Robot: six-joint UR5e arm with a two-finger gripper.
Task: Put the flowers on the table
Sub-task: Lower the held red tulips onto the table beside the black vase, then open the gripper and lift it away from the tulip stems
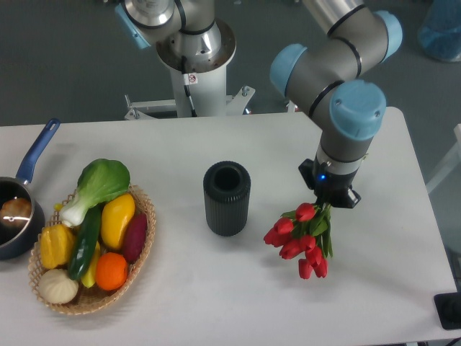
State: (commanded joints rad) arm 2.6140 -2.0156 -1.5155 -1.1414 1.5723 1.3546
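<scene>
gripper (333, 199): clamped on the stems | flowers (301, 241): red buds hang down-left, long axis steep (stems up in the jaws) | above table (216, 288), right of black vase (227, 198)

Dark grey floor (65, 58) stretches across the far side, evenly lit, no hard shadows. Far right, a pale blue translucent container (441, 29) stands on that floor at the edge. Down the right side, more grey floor, and a white slanted bar (441, 176) pokes in near the edge.
</scene>
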